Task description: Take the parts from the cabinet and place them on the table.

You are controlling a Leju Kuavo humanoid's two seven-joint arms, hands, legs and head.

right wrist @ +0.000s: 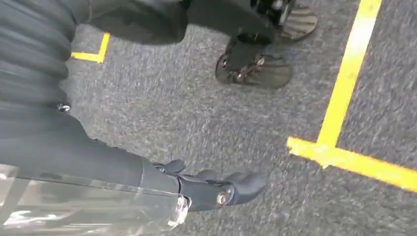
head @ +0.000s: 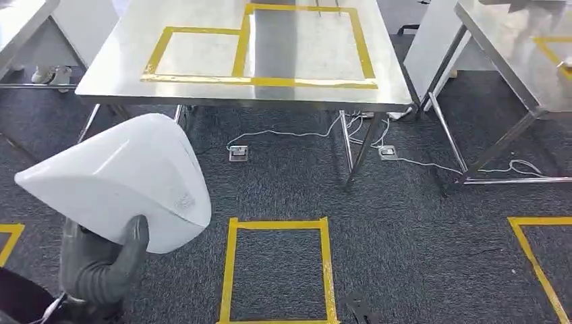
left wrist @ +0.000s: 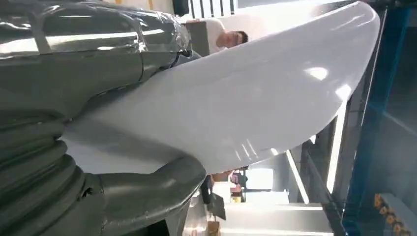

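While the left robot hand (head: 101,266) grips the white part (head: 128,182), the right robot hand (right wrist: 216,189) hangs empty, fingers loosely apart

Bright, even overhead light. The steel table (head: 256,91) shows soft, washed-out reflections. The white part (left wrist: 255,93) carries small glare spots in the left wrist view, with blown-out windows behind it. The carpet (right wrist: 196,113) in the right wrist view is motion-blurred.
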